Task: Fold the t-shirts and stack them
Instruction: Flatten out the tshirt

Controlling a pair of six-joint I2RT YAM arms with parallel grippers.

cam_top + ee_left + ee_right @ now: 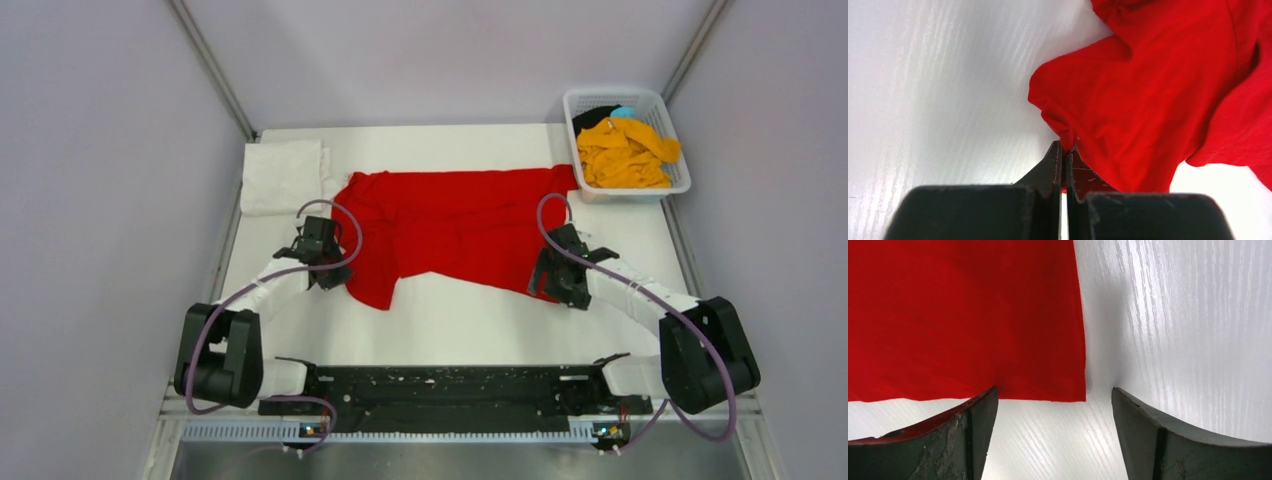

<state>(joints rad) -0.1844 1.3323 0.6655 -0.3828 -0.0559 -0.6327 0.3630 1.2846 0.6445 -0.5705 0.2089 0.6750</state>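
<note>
On the white table (480, 320), the red t-shirt (450, 225) lay spread across the middle, long side running left to right and wrinkled toward its left end. At the shirt's near-left edge the left gripper (1064, 150) was clamped tight on a bunched fold of red cloth, fingers pressed together with the fabric pinched at the tips. At the shirt's near-right corner the right gripper (1054, 395) stood with its jaws wide apart and the cloth's corner between the fingertips, not yet gripped. The straight hem corner lay just inside the gap, and the left finger sat at the cloth's edge; contact couldn't be told.

A folded white t-shirt (282, 175) sat at the far-left corner, just beside the red one. In the far-right corner the basket (668, 110) held the crumpled orange-yellow t-shirt (625, 152) on top. Behind it showed a bit of the black t-shirt (595, 115) and a small blue item (623, 112), too small to identify.
</note>
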